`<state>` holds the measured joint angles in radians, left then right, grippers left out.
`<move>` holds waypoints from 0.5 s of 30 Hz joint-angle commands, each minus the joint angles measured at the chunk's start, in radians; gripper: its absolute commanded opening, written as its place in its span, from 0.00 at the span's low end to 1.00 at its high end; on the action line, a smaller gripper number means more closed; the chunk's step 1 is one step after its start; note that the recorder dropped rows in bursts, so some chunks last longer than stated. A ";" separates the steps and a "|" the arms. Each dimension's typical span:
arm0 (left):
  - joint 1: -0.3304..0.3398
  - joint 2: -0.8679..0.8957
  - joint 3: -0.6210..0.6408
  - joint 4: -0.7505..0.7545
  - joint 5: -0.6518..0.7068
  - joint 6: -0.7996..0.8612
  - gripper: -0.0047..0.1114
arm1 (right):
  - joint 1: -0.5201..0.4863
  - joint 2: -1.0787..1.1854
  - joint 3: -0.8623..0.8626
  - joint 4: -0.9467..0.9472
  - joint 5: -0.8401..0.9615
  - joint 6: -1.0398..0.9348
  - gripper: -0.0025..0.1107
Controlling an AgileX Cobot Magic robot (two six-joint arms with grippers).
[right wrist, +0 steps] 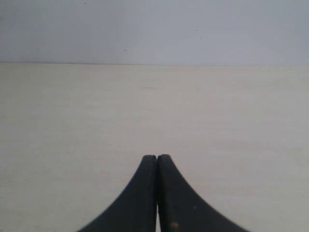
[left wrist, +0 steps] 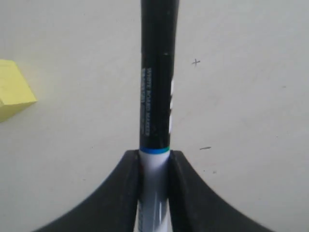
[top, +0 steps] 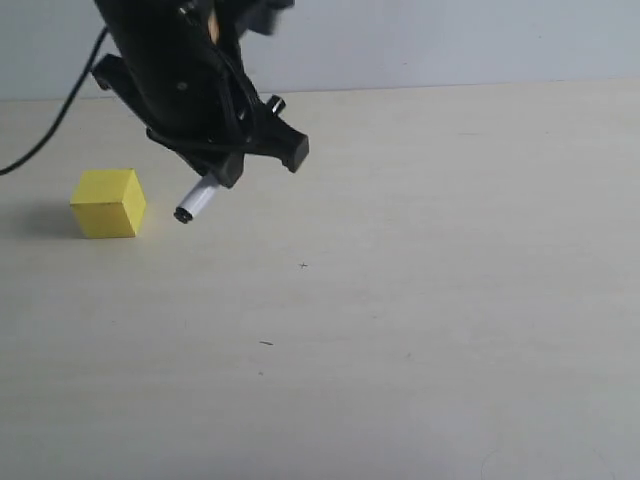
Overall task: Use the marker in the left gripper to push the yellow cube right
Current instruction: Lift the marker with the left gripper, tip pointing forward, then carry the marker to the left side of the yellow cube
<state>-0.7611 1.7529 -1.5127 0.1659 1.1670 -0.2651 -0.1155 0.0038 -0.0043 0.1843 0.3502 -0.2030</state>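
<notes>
Since the left gripper (left wrist: 154, 155) grips the marker (top: 197, 201) tight with its tip just right of the yellow cube (top: 108, 203), we should lift over the cube first; then we come down on its left side; then we push slowly right.

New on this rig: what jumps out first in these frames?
The bright yellow cube sits left on the table in the exterior view. Just right of it, the black left gripper holds the marker tilted down, its tip short of the cube. The right gripper has its fingers shut on nothing.
</notes>
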 commanded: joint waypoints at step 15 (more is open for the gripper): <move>-0.005 -0.566 0.349 0.597 0.054 -0.024 0.04 | -0.007 -0.004 0.004 0.000 -0.004 -0.001 0.02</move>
<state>-0.7617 1.2315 -1.2063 0.6237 1.2228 -0.2290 -0.1155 0.0038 -0.0043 0.1843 0.3502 -0.2030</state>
